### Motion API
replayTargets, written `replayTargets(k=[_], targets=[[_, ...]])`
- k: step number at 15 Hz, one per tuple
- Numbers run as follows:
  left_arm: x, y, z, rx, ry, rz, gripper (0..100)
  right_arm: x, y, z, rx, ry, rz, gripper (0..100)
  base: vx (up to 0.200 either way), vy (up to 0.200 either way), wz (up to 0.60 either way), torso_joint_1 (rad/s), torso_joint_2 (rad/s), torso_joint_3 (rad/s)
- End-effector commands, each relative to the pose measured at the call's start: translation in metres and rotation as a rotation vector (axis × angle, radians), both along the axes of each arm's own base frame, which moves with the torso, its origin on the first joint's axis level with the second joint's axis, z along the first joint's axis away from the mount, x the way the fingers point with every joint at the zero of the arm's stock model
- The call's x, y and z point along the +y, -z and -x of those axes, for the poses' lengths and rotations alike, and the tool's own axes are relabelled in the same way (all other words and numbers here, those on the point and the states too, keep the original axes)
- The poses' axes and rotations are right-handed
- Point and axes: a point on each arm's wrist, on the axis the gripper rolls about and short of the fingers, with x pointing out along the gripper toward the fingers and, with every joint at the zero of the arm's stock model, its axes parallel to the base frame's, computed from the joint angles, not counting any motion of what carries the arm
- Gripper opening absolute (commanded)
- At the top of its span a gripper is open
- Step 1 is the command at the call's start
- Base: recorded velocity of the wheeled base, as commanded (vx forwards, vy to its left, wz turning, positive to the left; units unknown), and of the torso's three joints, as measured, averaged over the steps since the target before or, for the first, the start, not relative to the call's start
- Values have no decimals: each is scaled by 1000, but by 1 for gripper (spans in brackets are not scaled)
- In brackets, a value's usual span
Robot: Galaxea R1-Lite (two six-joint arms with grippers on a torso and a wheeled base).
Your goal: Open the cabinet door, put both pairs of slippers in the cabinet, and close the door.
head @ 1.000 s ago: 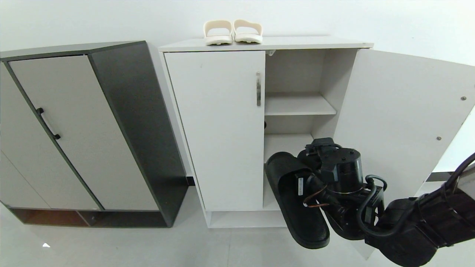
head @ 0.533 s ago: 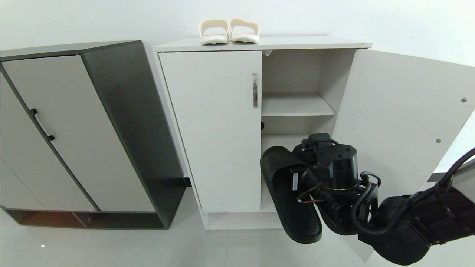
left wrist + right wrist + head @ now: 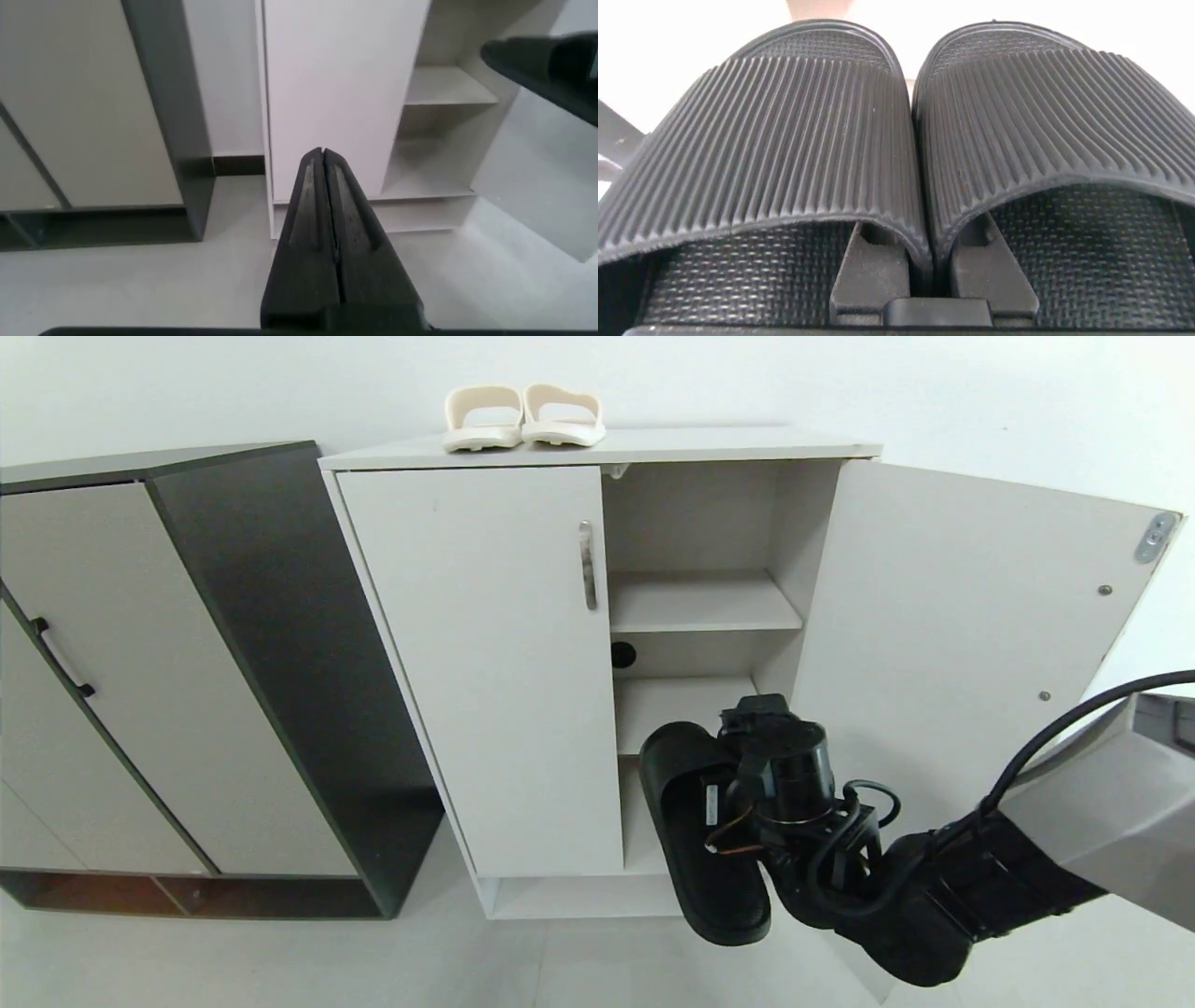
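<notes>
Camera shifted; black slippers point(image 3: 711, 882) still clamped in right jaws by cabinet point(image 3: 485, 663); left jaws closed.

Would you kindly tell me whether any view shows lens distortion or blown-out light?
Head view: wide-angle bending, the grey cabinet leans outward and the open door splays. Right wrist view: background behind the black slippers is washed out white.

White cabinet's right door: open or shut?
Open. The right door stands swung wide, baring two inner shelves; the left door is shut.
</notes>
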Motion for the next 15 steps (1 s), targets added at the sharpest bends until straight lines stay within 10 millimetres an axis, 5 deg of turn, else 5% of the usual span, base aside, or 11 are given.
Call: replayTargets(k=[1, 8, 15], targets=[[0, 0, 0, 4, 0, 0, 0, 8, 23, -9, 35, 0, 31, 0, 0, 0, 0, 0, 0, 0], [0, 0, 0, 4, 0, -5, 0, 22, 42, -24, 45, 4, 40, 0, 0, 0, 0, 1, 1, -97], [0, 0, 0, 4, 0, -6, 0, 28, 40, -30, 61, 11, 21, 0, 0, 0, 0, 6, 2, -198]])
